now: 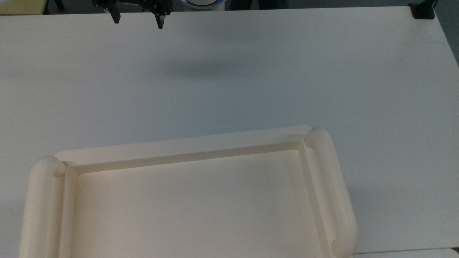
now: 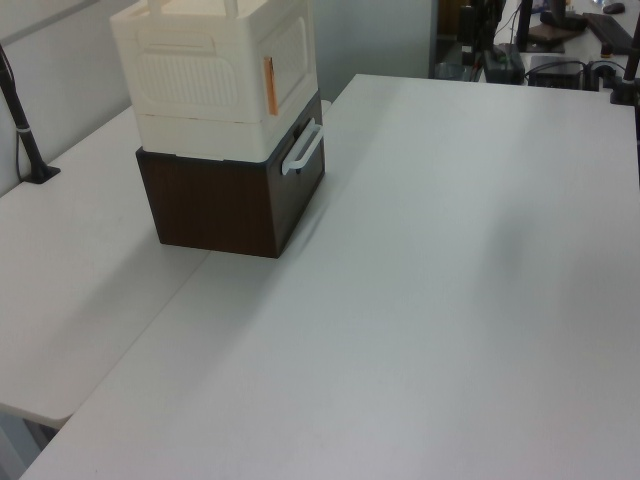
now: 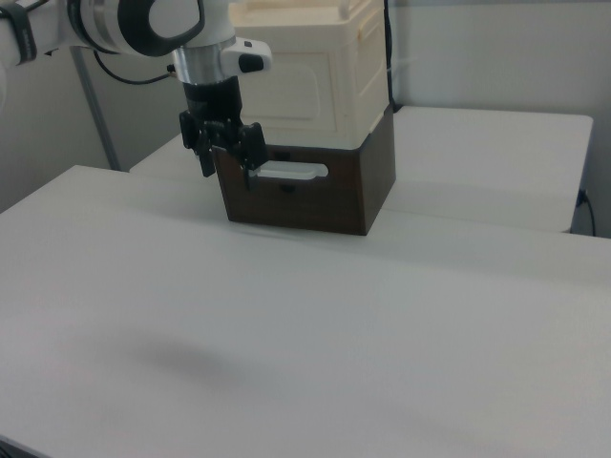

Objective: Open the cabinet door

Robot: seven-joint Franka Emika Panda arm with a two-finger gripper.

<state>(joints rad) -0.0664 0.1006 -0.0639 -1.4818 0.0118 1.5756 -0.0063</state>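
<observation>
Presently: gripper (image 1: 137, 20), fingers spread and empty, above tabletop's (image 1: 251, 71) far edge; cabinet door (image 3: 294, 88) shut; open tabletop between.

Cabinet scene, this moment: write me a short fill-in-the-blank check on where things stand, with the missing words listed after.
1. The cream cabinet sits stacked on a dark ____ drawer unit.
2. The cabinet door is ____, flush with the cabinet front.
3. The gripper hangs above the white table with its fingers ____ and nothing between them.
4. The drawer unit's handle is ____ in colour.

Missing words: brown; closed; open; white
</observation>
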